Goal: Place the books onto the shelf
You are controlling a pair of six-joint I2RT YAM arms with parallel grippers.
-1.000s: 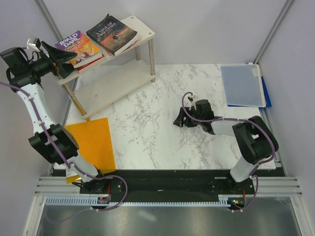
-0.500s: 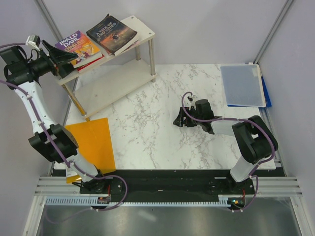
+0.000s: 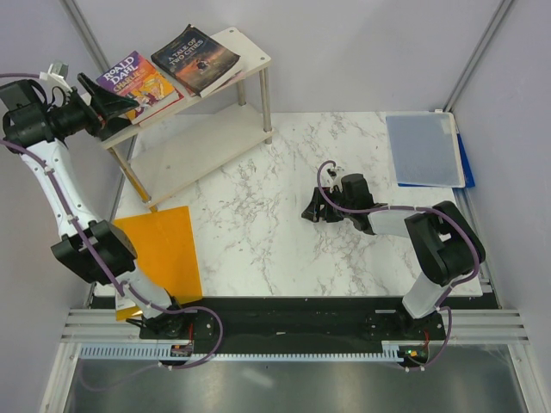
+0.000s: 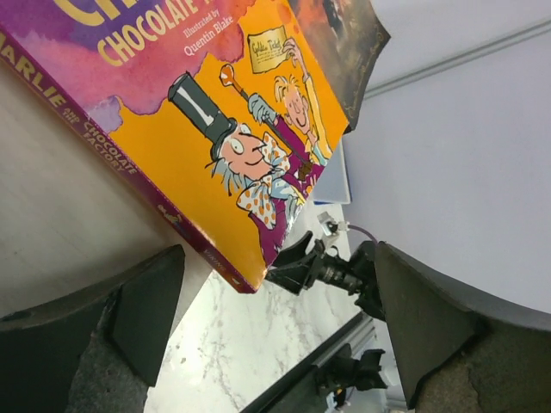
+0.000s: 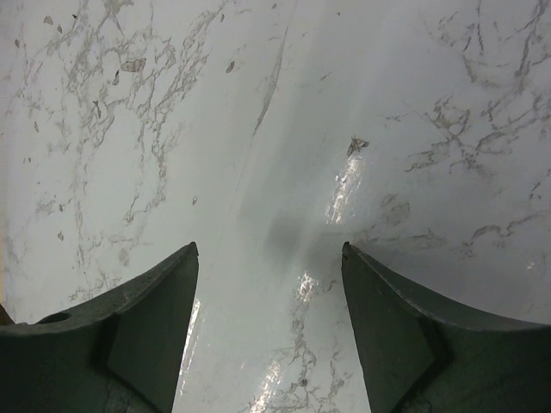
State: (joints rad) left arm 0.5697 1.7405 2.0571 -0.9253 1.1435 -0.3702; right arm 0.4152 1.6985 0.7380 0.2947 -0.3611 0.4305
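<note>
The purple-and-yellow Roald Dahl book [image 3: 138,79] lay flat on the top board of the shelf [image 3: 248,50], over a red-edged book [image 3: 165,101] whose cover was mostly hidden. Just beside it on the same board lay the dark "A Tale of Two Cities" [image 3: 195,58]. The lower board was bare. The left claw [image 3: 110,101] hung at the shelf's left end, level with the top board. Its fingers [image 4: 129,318] were spread wide on either side of the Dahl book's corner, touching nothing. Well apart, at mid-counter [image 3: 258,224], the right claw [image 3: 314,209] sat low over the marble, its fingers parted and nothing between them. A blue-grey folder [image 3: 424,148] rested at the counter's far right corner, and an orange sheet [image 3: 164,249] lay at its left edge.
</note>
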